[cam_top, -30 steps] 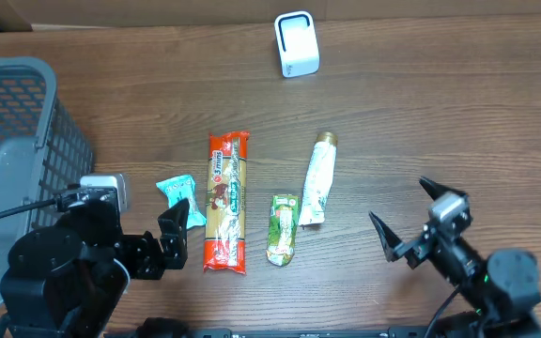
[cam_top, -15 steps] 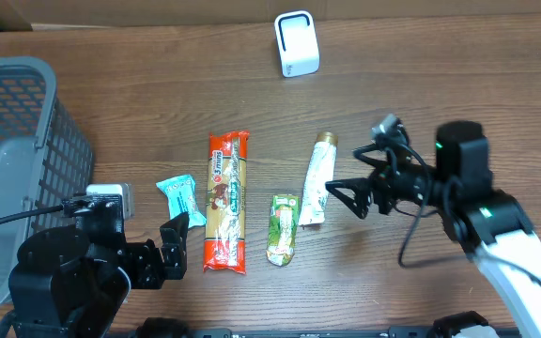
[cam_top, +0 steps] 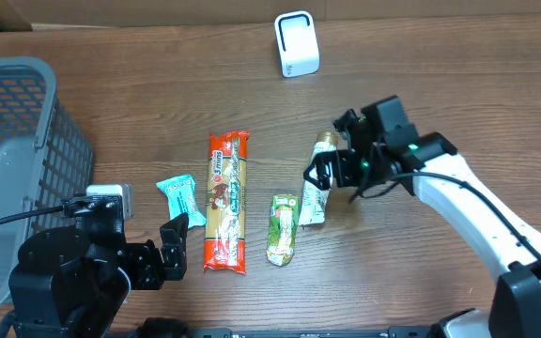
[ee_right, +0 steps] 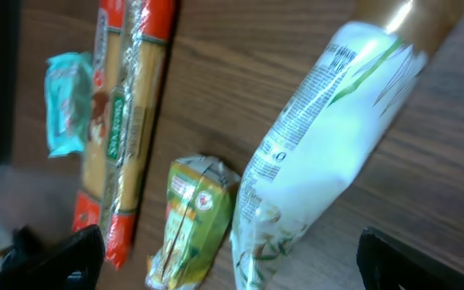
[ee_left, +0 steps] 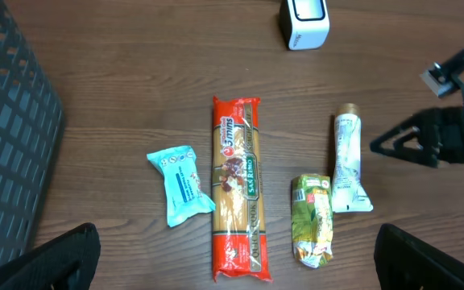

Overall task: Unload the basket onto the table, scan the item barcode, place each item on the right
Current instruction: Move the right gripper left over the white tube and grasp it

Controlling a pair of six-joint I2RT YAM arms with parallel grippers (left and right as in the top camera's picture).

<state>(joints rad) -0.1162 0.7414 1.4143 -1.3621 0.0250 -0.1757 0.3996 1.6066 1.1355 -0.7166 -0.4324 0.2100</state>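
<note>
Overhead, the right gripper hangs with jaws apart over the white tube in the middle of the table, and the left gripper has jaws apart by the near edge; the left wrist view reads "3mins" on the red pasta pack; the right wrist view leaves the tube's print unreadable.

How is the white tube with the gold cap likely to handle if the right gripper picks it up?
The white tube looks soft: its flat crimped end suggests it may dent or sag if pinched mid-body. Its glossy skin in the right wrist view could be slippery. The round gold cap end might let it roll if nudged sideways.
</note>
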